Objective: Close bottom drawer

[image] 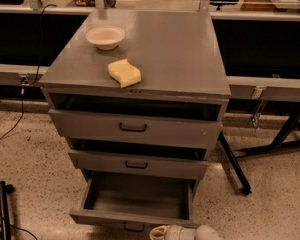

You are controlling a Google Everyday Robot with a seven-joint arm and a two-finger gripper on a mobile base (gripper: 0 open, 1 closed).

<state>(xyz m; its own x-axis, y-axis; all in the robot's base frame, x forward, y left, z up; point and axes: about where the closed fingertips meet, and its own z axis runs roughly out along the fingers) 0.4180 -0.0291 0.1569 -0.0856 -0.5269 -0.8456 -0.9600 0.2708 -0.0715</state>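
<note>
The grey metal cabinet (155, 49) has three drawers, all of them open to some degree. The bottom drawer (135, 199) is pulled out the farthest, and its empty grey inside shows. Its shallow front panel (105, 217) is near the lower edge of the view, with its small dark handle (134, 227) just below. My gripper (165, 232) is a pale shape at the very bottom edge. It is just in front of the bottom drawer's front panel, right of the handle, and mostly cut off by the frame.
A white bowl (105, 36) and a yellow sponge (124, 73) lie on the cabinet top. The top drawer (135, 129) and middle drawer (137, 165) stand slightly open. Black table legs (235, 164) are at the right, and a black stand (4, 209) is at the lower left.
</note>
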